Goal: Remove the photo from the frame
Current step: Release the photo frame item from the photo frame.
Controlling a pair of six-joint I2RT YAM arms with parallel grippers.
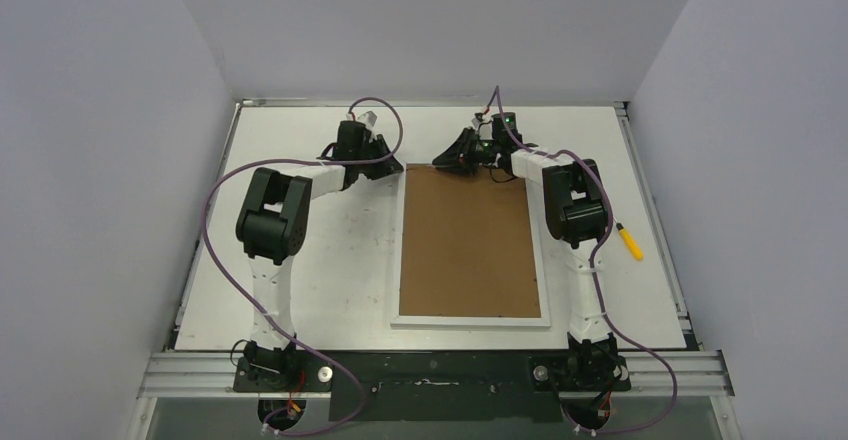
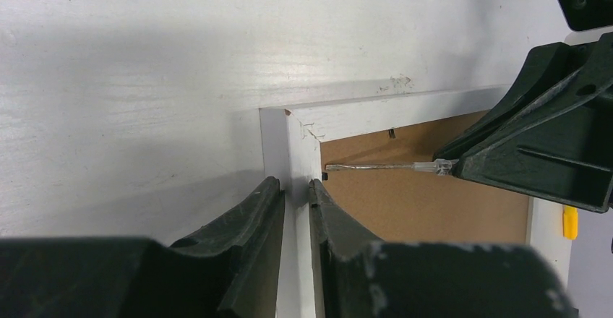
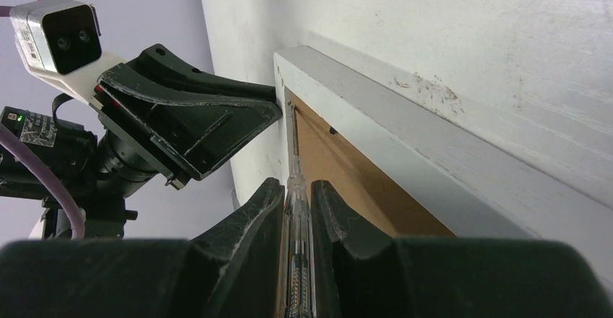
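Bracing frame (image 1: pixel 470 319) face-down on counter (image 1: pixel 320 260): left hand (image 2: pixel 296 188) pinched narrow on its far corner so it won't slide; right hand (image 3: pixel 296 188) grips screwdriver (image 3: pixel 298 260), tip prying there. No photo in sight; I reckon it's under the brown board (image 1: pixel 470 240).

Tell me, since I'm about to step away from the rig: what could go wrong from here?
1. The screwdriver in the right gripper, tip at the frame inner corner, could slip and gouge the backing.
2. The left gripper pinches only the narrow border; prying may twist the frame loose.
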